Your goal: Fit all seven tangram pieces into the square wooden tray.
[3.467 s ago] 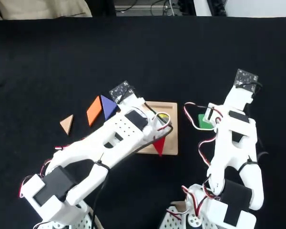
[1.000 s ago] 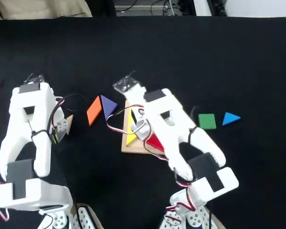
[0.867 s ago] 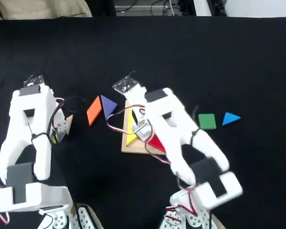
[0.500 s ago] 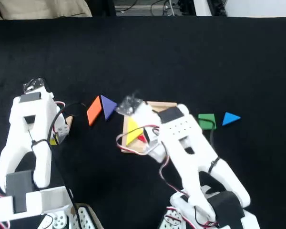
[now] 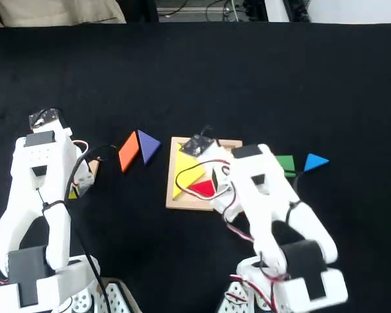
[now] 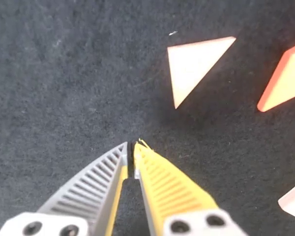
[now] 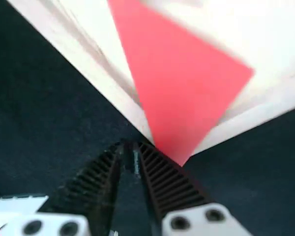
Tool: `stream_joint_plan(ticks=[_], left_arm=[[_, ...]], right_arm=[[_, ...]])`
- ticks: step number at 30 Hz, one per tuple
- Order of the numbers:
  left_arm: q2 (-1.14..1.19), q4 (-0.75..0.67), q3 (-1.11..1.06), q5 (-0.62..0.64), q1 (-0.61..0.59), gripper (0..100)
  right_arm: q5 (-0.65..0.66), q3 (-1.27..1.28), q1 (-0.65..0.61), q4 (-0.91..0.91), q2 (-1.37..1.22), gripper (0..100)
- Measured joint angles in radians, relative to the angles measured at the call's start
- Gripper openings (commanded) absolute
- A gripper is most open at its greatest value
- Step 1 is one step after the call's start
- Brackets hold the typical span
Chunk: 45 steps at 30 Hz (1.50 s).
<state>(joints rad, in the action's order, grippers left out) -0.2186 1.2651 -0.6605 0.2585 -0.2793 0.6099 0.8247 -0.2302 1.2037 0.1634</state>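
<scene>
Inside tray (image 5: 182, 206): red triangle (image 5: 203, 188), yellow triangle (image 5: 186, 176).

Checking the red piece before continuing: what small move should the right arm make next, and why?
Probably nudge the red triangle further into the tray: its tip overhangs the rim beside the shut right tool, so it likely isn't seated flat.

A black-clothed table (image 5: 247, 78) bears the square wooden tray (image 5: 171, 195) near its middle. At the tray's nine o'clock lie a purple triangle (image 5: 146, 146), just beyond it an orange parallelogram (image 5: 128, 151), and farther out a pale wooden triangle (image 6: 194, 64). At three o'clock lie a green square (image 5: 289, 163) and a blue triangle (image 5: 316, 162).
</scene>
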Motion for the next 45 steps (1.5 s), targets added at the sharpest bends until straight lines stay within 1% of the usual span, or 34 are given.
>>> stream_joint_plan(ticks=[5,8,13,17,19,25,32,35,41,45], left_arm=[[0.0,0.0,-0.011,0.002,0.0,3],[0.0,-0.038,-0.043,0.0,0.0,3],[-0.006,-0.078,-0.068,0.0,0.0,3],[-0.006,-0.081,-0.068,0.0,0.0,3],[-0.006,-0.081,-0.068,0.0,0.0,3],[-0.006,-0.081,-0.068,0.0,0.0,3],[-0.006,-0.081,-0.068,0.0,0.0,4],[-0.006,-0.081,-0.068,0.0,0.0,4],[-0.006,-0.081,-0.068,-0.002,0.0,4],[-0.006,-0.081,-0.068,-0.002,0.0,4]], right_arm=[[0.003,-0.083,-0.002,0.003,-0.083,1.1],[-0.021,-0.115,0.0,-0.003,-0.083,1.1],[-0.058,-0.121,0.003,0.0,0.02,1.1],[-0.144,-0.123,0.098,-0.087,0.101,1.1],[-0.16,-0.123,0.133,-0.13,0.1,1.1],[-0.175,-0.143,0.146,-0.199,-0.035,1.1],[-0.172,-0.19,0.147,-0.213,-0.166,1.1],[-0.172,-0.195,0.143,-0.213,-0.17,1.1],[-0.172,-0.193,0.075,-0.216,-0.169,1.1],[-0.175,-0.186,0.057,-0.216,-0.141,1.1]])
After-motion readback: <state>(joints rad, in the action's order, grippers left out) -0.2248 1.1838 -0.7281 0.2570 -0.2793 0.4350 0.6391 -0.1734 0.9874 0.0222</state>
